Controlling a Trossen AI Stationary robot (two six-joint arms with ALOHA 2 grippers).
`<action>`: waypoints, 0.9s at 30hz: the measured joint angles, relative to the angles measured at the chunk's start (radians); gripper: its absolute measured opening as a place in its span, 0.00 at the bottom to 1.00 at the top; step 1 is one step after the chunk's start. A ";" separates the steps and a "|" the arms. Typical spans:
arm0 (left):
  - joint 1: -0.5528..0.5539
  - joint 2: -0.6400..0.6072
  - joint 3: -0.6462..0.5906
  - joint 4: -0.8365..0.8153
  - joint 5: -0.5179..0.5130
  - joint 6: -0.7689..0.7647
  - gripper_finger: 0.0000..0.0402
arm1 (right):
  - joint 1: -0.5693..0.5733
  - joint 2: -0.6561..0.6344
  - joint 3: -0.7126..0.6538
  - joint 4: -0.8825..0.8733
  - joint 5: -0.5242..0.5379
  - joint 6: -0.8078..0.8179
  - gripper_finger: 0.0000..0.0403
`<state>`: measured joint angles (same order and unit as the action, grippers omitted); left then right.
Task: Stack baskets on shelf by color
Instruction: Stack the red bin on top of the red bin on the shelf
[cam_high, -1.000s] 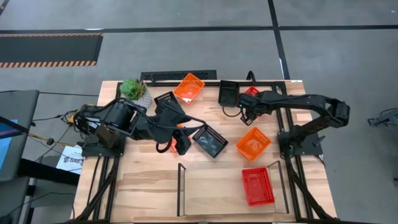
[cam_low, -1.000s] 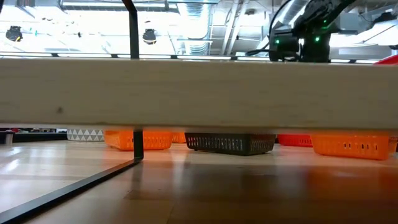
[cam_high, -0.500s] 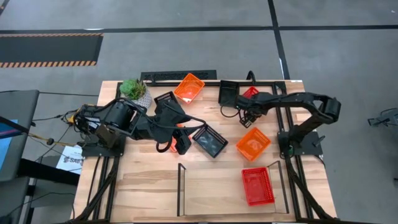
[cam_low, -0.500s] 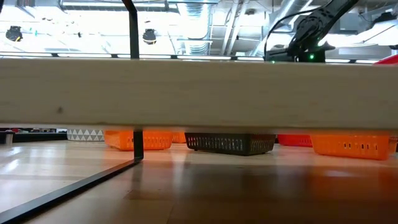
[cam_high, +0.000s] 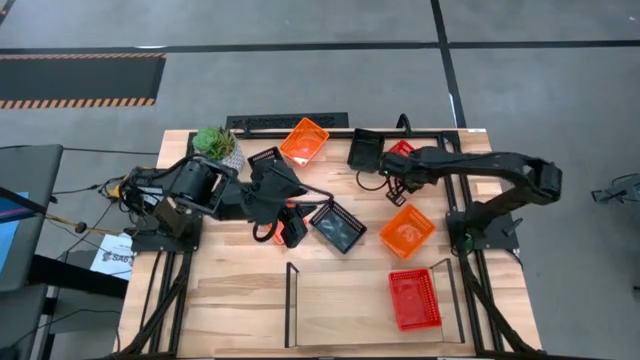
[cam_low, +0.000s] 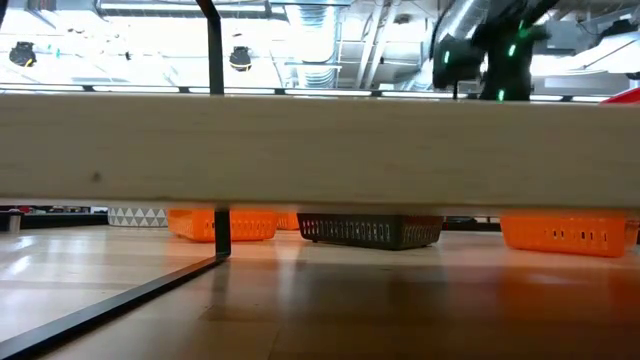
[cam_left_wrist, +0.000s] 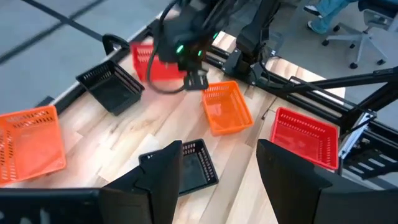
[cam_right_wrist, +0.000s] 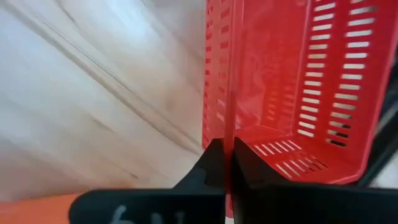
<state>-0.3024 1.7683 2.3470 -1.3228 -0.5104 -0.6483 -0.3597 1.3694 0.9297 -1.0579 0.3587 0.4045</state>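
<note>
My right gripper (cam_high: 397, 183) is at the table's far right, shut on a red basket (cam_high: 404, 150), which also shows in the right wrist view (cam_right_wrist: 280, 81). My left gripper (cam_high: 292, 232) is open and empty above the table's middle, and a black basket (cam_left_wrist: 193, 165) lies beyond its fingers. Another red basket (cam_high: 414, 298) stands on the shelf (cam_high: 340, 310) at the near edge. An orange basket (cam_high: 407, 230) lies on the table between the shelf and my right gripper. My right gripper pinches one side wall of the red basket at its rim (cam_right_wrist: 227, 118), one finger inside the basket and one outside. The basket is tilted and reaches away beyond the fingers. The low view shows no red basket on the tabletop there, so it is lifted clear.
An orange basket (cam_high: 304, 140) and two black baskets (cam_high: 366, 150) (cam_high: 265, 160) lie along the far edge beside a small potted plant (cam_high: 215, 143). The shelf's black end frames (cam_high: 290, 300) (cam_high: 450, 295) stand upright at the near side. The shelf board (cam_low: 320, 150) crosses the middle of the low view.
My right gripper has shut on the red basket. The basket's red strip, which stood on the tabletop in the low view, is gone from there now, so the basket is lifted clear.
</note>
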 joint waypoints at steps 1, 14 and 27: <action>0.008 0.000 0.000 0.000 0.020 0.001 0.48 | 0.023 -0.027 0.021 -0.028 0.012 0.002 0.01; 0.123 0.000 -0.006 0.005 0.193 -0.006 0.48 | 0.614 -0.173 0.193 -0.116 0.106 -0.114 0.01; 0.211 -0.001 -0.180 0.164 0.427 -0.081 0.48 | 0.881 0.187 0.386 -0.191 0.310 -0.125 0.01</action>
<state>-0.0917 1.7674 2.1670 -1.1585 -0.0836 -0.7294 0.5214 1.5566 1.3153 -1.2488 0.6689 0.2794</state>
